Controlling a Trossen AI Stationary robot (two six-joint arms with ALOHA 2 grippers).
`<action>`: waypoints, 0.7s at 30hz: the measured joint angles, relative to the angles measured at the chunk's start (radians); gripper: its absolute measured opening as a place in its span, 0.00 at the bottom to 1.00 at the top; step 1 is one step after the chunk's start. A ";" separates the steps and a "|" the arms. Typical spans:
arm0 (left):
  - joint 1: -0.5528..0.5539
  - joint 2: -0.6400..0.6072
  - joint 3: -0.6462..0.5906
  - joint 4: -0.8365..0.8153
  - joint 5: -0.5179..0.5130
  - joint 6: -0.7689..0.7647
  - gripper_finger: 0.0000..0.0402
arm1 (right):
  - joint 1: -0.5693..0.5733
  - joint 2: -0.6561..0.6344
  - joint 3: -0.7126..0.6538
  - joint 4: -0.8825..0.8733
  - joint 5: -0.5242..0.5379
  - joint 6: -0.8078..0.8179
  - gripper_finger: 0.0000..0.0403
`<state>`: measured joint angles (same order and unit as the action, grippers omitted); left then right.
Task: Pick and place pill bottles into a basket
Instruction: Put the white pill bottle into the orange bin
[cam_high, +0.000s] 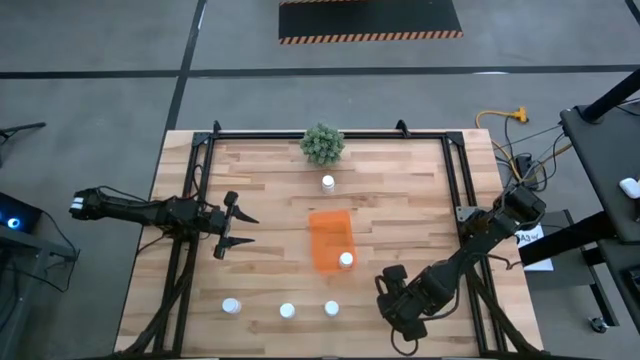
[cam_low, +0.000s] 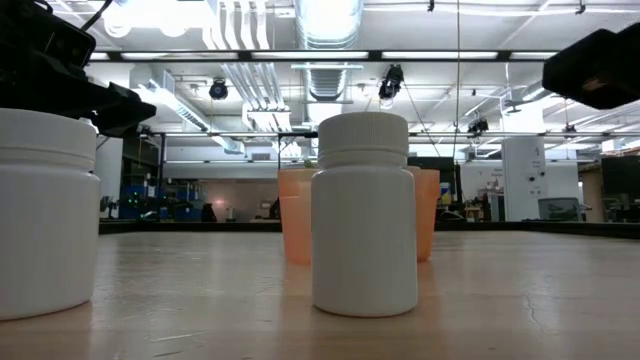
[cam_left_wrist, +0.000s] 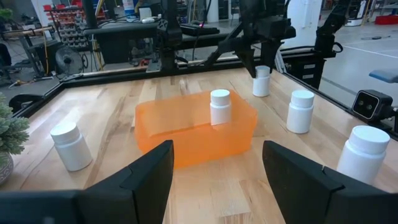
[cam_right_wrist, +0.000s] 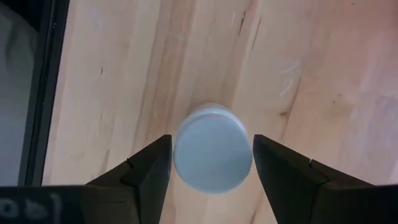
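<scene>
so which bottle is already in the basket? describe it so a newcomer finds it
Start at the orange basket in the middle of the wooden table, below the green plant in the high view. One white pill bottle stands inside it, in the corner nearest the right arm. It is the only bottle within orange walls; the others stand on bare wood.

place: industrial lab or workshop hall | shown by: exposed ducts (cam_low: 330, 30) and strip lights overhead | grey concrete floor (cam_high: 90, 45) marked with hazard-striped mat (cam_high: 368, 20) | wooden table (cam_high: 270, 180) fitted with black frame | equipment racks (cam_left_wrist: 68, 25) seen behind
</scene>
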<state>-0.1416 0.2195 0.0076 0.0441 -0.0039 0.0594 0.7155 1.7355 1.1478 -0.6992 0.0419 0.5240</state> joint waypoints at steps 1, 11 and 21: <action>0.000 0.000 0.000 0.000 0.000 0.000 0.57 | 0.000 0.000 -0.005 0.007 -0.001 0.000 0.53; 0.000 0.000 0.000 0.000 0.000 0.000 0.57 | 0.000 0.000 -0.008 0.012 0.000 0.000 0.53; 0.000 0.000 0.000 0.000 0.000 0.000 0.57 | 0.000 0.000 0.001 0.023 -0.016 -0.003 0.44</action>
<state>-0.1417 0.2199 0.0078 0.0440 -0.0037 0.0597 0.7151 1.7355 1.1491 -0.6759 0.0256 0.5206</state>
